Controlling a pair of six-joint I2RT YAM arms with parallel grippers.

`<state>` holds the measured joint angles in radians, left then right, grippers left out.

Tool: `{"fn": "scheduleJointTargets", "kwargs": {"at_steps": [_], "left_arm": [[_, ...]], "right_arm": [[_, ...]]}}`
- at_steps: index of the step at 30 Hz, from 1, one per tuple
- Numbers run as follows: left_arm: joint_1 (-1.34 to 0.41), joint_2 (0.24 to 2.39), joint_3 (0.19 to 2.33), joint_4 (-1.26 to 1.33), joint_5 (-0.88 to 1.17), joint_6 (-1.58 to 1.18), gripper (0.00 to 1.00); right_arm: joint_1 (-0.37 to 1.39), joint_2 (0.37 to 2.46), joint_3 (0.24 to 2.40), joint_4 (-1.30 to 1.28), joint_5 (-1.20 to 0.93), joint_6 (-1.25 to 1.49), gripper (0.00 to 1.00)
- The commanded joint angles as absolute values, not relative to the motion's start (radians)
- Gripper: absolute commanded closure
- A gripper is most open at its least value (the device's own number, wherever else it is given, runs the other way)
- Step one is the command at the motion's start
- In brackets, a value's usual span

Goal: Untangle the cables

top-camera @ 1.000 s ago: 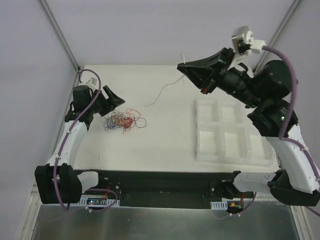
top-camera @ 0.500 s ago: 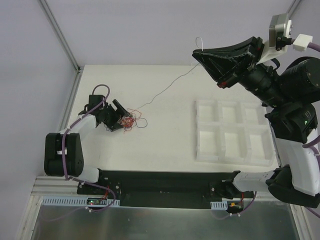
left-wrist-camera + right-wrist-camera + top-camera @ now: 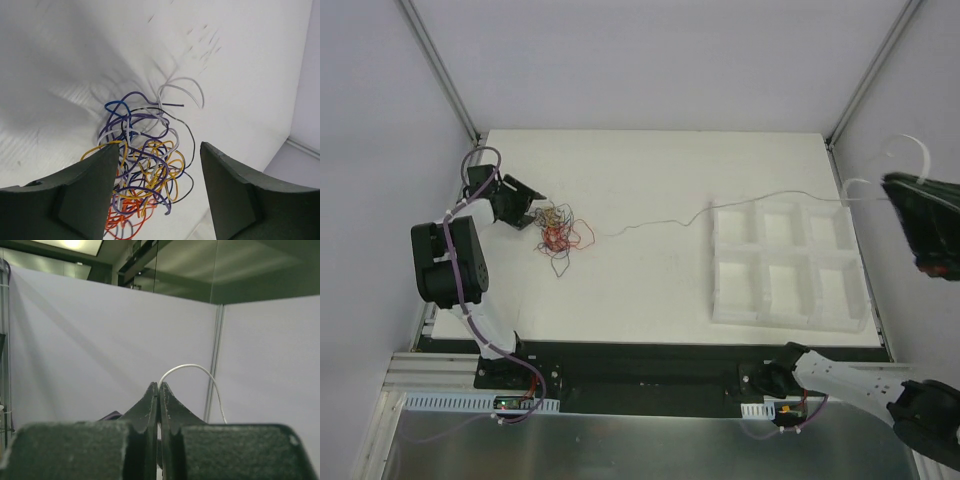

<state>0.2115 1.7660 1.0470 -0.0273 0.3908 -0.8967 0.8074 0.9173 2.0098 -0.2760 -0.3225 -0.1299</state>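
The cables (image 3: 557,232) lie as a small tangle of orange, yellow, purple, white and black wires on the left of the white table. In the left wrist view the tangle (image 3: 145,170) sits between and just beyond the jaws of my left gripper (image 3: 160,146), which is open and holds nothing. In the top view the left gripper (image 3: 528,207) is just left of the tangle. One thin white wire (image 3: 770,196) runs from the tangle to the far right. My right gripper (image 3: 888,182) is raised there and shut on that white wire (image 3: 192,366), pinched at its tip (image 3: 158,385).
A white tray (image 3: 758,248) with six compartments sits on the right of the table, under the stretched white wire. Grey walls enclose the table at the back and sides. The black rail with the arm bases (image 3: 650,375) runs along the near edge.
My right gripper has swung far to the right, drawing the white wire out long across the tray. My left arm has folded back to the left, and its gripper is still beside the tangle.
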Motion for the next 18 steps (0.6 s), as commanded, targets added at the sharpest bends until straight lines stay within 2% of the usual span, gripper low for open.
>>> {"fn": "scheduleJointTargets", "kwargs": {"at_steps": [1,7,10,18], "left_arm": [[0.222,1.775,1.129,-0.044,0.375,-0.858,0.36],[0.222,1.617,1.135,-0.130,0.319,-0.787,0.29],[0.219,1.545,1.141,-0.152,0.382,-0.761,0.23],[0.040,1.448,1.203,-0.207,0.451,-0.597,0.18]], "right_arm": [[0.807,0.897,1.957,-0.207,-0.289,-0.164,1.00],[0.805,1.001,1.829,-0.224,-0.226,-0.202,1.00],[0.804,1.083,1.802,-0.219,-0.229,-0.204,1.00],[0.804,1.158,1.972,-0.325,-0.213,-0.261,1.00]]}}
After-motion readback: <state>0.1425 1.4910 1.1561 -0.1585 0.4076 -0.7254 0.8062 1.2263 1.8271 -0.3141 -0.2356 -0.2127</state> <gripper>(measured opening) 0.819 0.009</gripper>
